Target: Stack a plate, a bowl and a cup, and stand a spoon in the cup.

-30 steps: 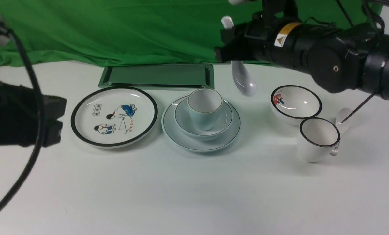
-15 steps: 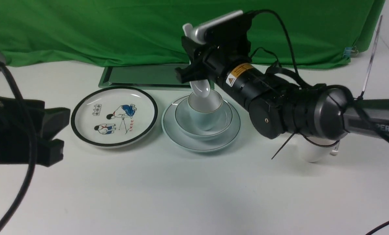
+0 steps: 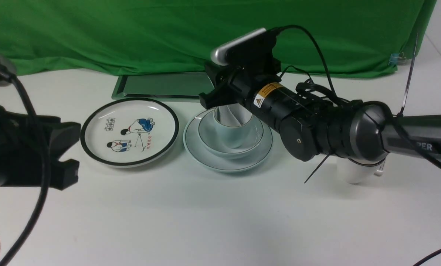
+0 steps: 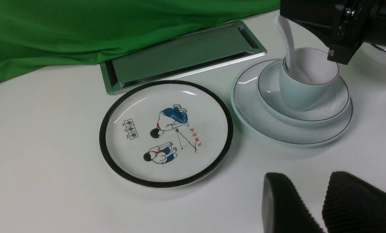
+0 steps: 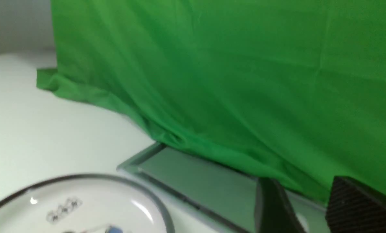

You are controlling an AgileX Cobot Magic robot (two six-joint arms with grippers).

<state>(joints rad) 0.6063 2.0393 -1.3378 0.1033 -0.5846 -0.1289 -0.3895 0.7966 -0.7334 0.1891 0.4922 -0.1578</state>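
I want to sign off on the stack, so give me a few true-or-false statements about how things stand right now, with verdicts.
1. The cup sits in the bowl, and the bowl sits on the plate. True.
2. The spoon has its lower end inside the cup, with its handle rising over the rim. True.
3. The left gripper is clamped on the cartoon plate. False: its fingers are apart with nothing between them, and it is clear of that plate.
4. The cartoon plate lies on the robot's right of the stack. False: it lies on the robot's left of the stack, flat on the table.
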